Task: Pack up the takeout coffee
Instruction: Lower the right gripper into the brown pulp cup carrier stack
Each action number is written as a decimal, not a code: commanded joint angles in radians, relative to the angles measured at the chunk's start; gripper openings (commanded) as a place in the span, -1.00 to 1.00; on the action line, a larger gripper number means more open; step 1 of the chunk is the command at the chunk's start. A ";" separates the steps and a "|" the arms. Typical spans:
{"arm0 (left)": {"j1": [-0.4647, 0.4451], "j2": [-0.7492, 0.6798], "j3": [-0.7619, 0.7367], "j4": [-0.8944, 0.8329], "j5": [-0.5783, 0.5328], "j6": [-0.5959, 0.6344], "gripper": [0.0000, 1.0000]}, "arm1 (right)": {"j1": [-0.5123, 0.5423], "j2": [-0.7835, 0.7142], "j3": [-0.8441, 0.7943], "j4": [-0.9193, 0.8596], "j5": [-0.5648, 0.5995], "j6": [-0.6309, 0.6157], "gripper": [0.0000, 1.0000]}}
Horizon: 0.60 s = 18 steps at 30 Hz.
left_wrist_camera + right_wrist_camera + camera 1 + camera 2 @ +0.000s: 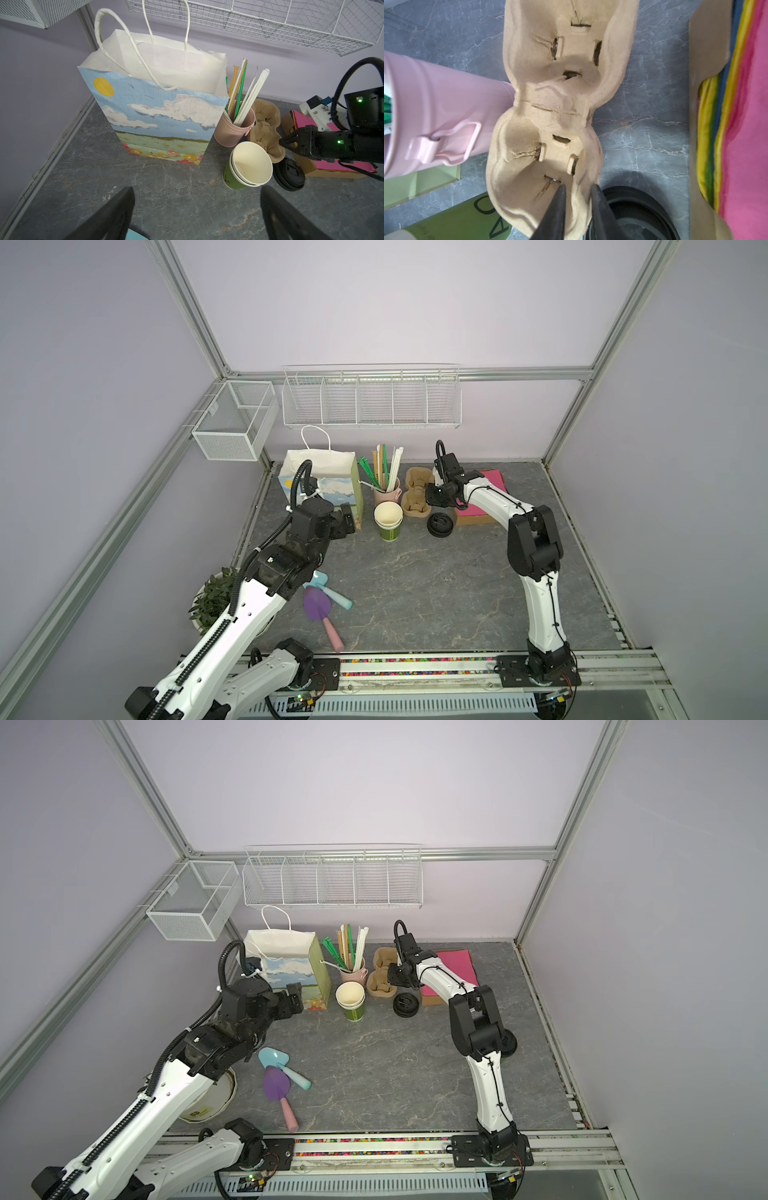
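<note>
Fingers [112, 214] of the left gripper [196, 188] stood far apart over bare table [83, 166], gripping nothing. Same left wrist view:
- One paper bag [166, 116], upright, mouth open, white lining showing, inside bottom hidden.
- One pink tin [232, 133], holding wrapped straws [254, 93] and green sticks, too bunched to count.
- One stack of lidless green cups [230, 176], two cream rims showing.
- One pile of black lids [289, 174], just beside the stack.

Right wrist view:
- One pulp carrier [550, 104] with two wells.
- Right gripper [578, 185] had its fingers [558, 209] nearly together, astride the rim of the well nearest the lids: one finger inside, one outside.
- One cardboard box [708, 52] alongside, coloured sheets [747, 124] stacked in it.

Both top views:
- Left gripper sat just beside the bag's front, right gripper low on the carrier.
- Back row read bag, tin, carrier, box, with cups and lids in front.
- Two toy trowels, teal [272, 1056] and purple [317, 603], lay together by the left arm.
- One potted plant [214, 597].
- Two wire baskets on the walls: a mesh box [232, 423] and a five-bay rack [372, 402].

Lidded green cup: not seen in any view, so I couldn't place it.
</note>
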<state>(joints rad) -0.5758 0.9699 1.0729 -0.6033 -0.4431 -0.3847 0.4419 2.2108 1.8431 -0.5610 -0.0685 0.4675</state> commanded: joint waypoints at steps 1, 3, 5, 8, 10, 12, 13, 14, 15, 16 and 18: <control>0.003 0.003 -0.018 0.007 0.009 0.009 0.89 | -0.002 0.017 -0.019 0.016 -0.020 0.009 -0.51; 0.004 0.004 -0.018 0.007 0.010 0.010 0.89 | -0.003 0.018 -0.022 0.018 -0.019 0.009 -0.55; 0.004 0.005 -0.018 0.007 0.012 0.009 0.89 | -0.003 0.019 -0.024 0.017 -0.015 0.009 -0.53; 0.004 0.005 -0.018 0.007 0.011 0.009 0.89 | -0.004 0.022 -0.028 0.015 -0.014 0.010 -0.46; 0.004 0.006 -0.018 0.007 0.013 0.010 0.88 | -0.004 0.021 -0.030 0.018 -0.014 0.010 -0.49; 0.004 0.006 -0.018 0.007 0.012 0.009 0.89 | -0.004 0.021 -0.031 0.021 -0.014 0.011 -0.54; 0.003 0.007 -0.018 0.007 0.012 0.009 0.89 | -0.003 0.021 -0.031 0.024 -0.016 0.012 -0.56; 0.003 0.007 -0.018 0.007 0.012 0.010 0.89 | -0.003 0.019 -0.031 0.025 -0.016 0.011 -0.56; 0.004 0.006 -0.018 0.007 0.012 0.010 0.89 | -0.004 0.020 -0.031 0.027 -0.018 0.011 -0.56; 0.004 0.006 -0.018 0.007 0.012 0.010 0.89 | -0.004 0.022 -0.033 0.031 -0.022 0.011 -0.57; 0.004 0.007 -0.018 0.007 0.012 0.010 0.89 | -0.006 0.024 -0.033 0.032 -0.027 0.015 -0.60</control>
<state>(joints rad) -0.5758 0.9726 1.0729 -0.6029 -0.4393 -0.3843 0.4400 2.2108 1.8267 -0.5476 -0.0769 0.4751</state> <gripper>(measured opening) 0.943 0.200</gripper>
